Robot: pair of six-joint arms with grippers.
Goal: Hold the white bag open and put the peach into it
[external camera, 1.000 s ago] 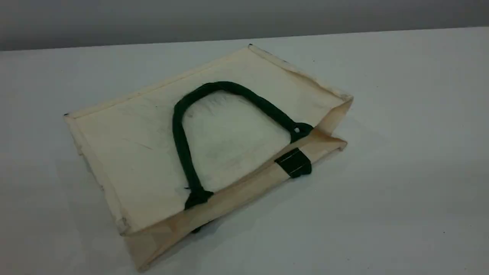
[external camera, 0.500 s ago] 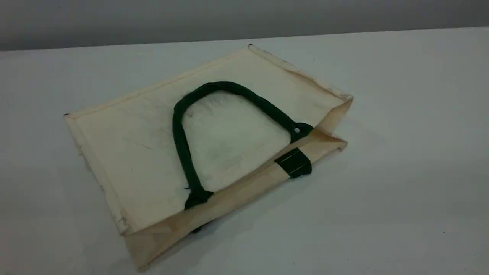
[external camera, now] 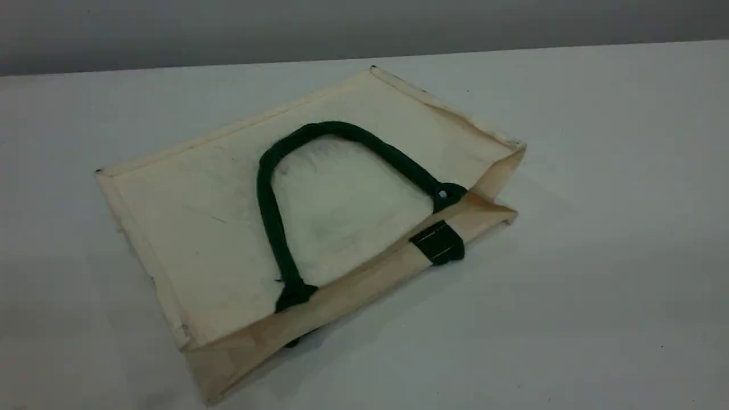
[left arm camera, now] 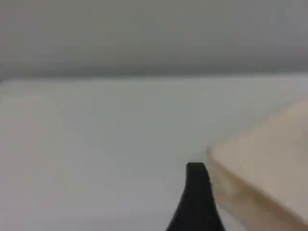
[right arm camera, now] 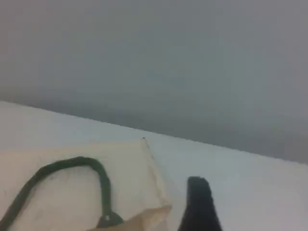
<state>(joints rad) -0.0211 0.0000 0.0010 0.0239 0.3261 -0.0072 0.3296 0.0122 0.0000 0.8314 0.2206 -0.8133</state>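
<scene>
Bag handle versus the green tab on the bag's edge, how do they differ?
The handle is a thick round rope; the tab is a flat strip with pale stitching. The handle is long and arches across the top panel of the bag; the tab is short and wraps over the mouth edge. Both are dark green and fixed to the bag.

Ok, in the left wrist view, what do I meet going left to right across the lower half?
Bare white table → black fingertip of the left arm's fingers → white bag, its corner starting just beside that fingertip and running off the right edge.
</scene>
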